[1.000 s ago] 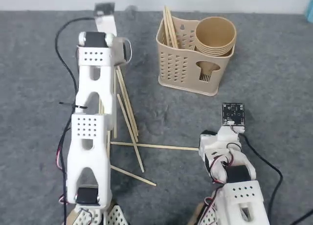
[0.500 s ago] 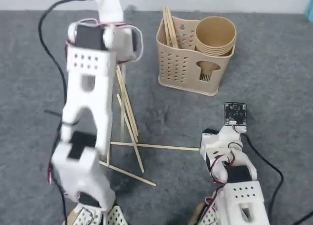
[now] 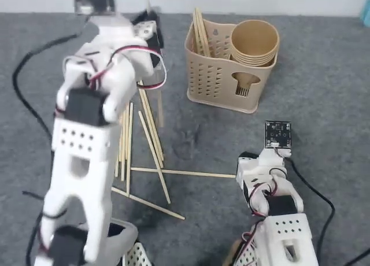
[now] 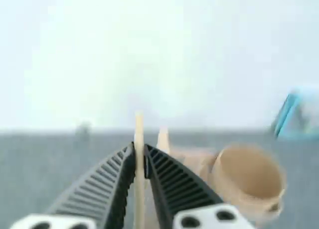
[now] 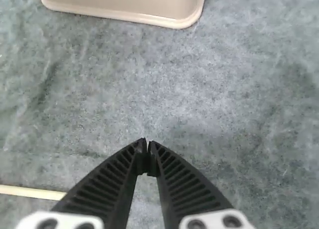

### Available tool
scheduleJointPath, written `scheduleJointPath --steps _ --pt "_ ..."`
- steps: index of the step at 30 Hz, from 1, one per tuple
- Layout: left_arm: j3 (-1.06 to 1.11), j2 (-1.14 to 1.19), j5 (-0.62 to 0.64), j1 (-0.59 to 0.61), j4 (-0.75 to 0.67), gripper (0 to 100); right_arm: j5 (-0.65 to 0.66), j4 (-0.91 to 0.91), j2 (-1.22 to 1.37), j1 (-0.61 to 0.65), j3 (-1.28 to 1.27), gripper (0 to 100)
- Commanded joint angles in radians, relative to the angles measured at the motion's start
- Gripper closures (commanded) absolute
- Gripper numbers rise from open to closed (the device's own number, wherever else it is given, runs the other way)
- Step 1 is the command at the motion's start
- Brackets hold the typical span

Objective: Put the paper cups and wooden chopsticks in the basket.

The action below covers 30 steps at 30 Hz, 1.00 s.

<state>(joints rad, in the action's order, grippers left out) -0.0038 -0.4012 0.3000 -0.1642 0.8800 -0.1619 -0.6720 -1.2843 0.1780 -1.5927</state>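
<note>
High view, left gripper (image 3: 149,32): high above the mat (image 3: 324,104), at the end of the tall, forward-stretched left arm (image 3: 87,144).
High view, basket (image 3: 215,75): off to the left gripper's side, toward the right arm (image 3: 272,191); near, not touching.
High view, paper cups (image 3: 255,40): stacked in the basket, in the compartment farther from the left gripper.
High view, loose chopsticks (image 3: 151,140): on the mat below and behind the left gripper, mostly lengthwise along the left arm; one crosswise, reaching toward the right arm.
Left wrist view, left gripper (image 4: 139,157): narrow, pinched on one held chopstick (image 4: 138,132).
Left wrist view, held chopstick: through the gap between the jaws, one end past the tips; tilt unclear.
Left wrist view, basket (image 4: 194,162): ahead of the tips and to one side; paper cups (image 4: 249,176) farther that same way.
Right wrist view, right gripper (image 5: 147,157): closed on nothing, low over the mat.
Right wrist view, basket (image 5: 124,2): straight ahead of the tips, apart.
Right wrist view, loose chopstick (image 5: 30,191): beside one jaw, crosswise to it.
Coming move, by judgement: a short sideways carry over the basket's nearer compartment; left arm nearer and already loaded.
</note>
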Motion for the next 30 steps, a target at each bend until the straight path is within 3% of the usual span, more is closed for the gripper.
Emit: scheduleJointPath --steps 1,8,21,30 --pt "0.099 -0.12 0.008 -0.026 -0.264 99 0.018 0.024 -0.021 -0.012 0.014 99.0" --pt "0.228 -0.141 0.009 -0.086 -0.738 99 0.018 0.024 -0.021 -0.012 0.014 99.0" --pt "-0.045 0.235 0.009 -0.091 -0.769 99 0.02 0.024 -0.021 -0.01 0.012 99.0" --pt "-0.07 0.404 0.055 -0.025 -0.842 99 0.02 0.024 -0.021 -0.007 0.012 99.0"
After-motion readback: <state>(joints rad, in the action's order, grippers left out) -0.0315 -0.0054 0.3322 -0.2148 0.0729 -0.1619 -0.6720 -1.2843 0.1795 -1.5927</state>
